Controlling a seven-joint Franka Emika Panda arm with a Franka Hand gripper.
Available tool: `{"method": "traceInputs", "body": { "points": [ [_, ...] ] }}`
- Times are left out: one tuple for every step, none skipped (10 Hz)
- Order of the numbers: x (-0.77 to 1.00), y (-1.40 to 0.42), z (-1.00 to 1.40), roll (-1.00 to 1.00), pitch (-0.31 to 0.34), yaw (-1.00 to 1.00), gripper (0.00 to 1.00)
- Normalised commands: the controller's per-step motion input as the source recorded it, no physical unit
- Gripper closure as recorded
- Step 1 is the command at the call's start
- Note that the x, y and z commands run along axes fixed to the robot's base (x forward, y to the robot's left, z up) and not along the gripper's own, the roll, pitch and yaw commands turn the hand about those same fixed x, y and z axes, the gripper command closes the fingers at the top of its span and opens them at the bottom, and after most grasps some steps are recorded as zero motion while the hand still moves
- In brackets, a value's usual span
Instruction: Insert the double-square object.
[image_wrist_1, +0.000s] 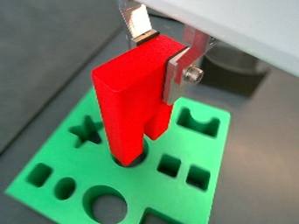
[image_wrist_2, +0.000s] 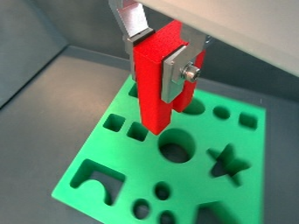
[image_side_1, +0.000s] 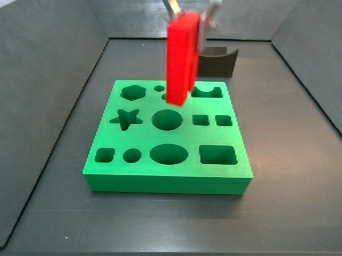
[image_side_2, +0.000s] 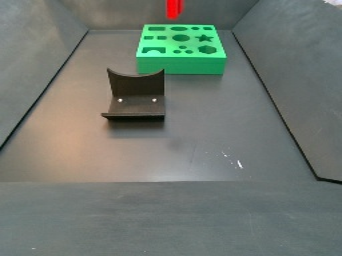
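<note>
My gripper is shut on the upper end of the double-square object, a tall bright red block held upright with its two square prongs pointing down. It also shows in a wrist view with the gripper around it. Its lower end hangs over the back middle of the green board, between the hexagon hole and the arch hole, just behind a round hole. It does not touch the board. The pair of small square holes lies to the side, apart from the prongs. In a side view the red block shows at the far end.
The green board lies on the dark floor of a walled bin. The dark fixture stands on the floor apart from the board; it also shows just behind the board in a side view.
</note>
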Motion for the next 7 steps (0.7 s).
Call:
{"method": "traceInputs", "body": {
  "points": [
    [0.45,0.00,-0.40,-0.06,0.000,-0.73,1.00],
    [0.43,0.02,-0.25,-0.05,0.000,-0.75,1.00],
    [0.42,0.03,-0.13,-0.06,0.000,-0.76,1.00],
    [0.45,0.04,-0.21,0.00,0.000,-0.74,1.00],
    [0.47,0.04,-0.28,0.01,0.000,-0.72,1.00],
    [0.47,0.04,-0.28,0.01,0.000,-0.72,1.00],
    [0.43,0.04,-0.25,0.00,0.000,-0.75,1.00]
  ]
}}
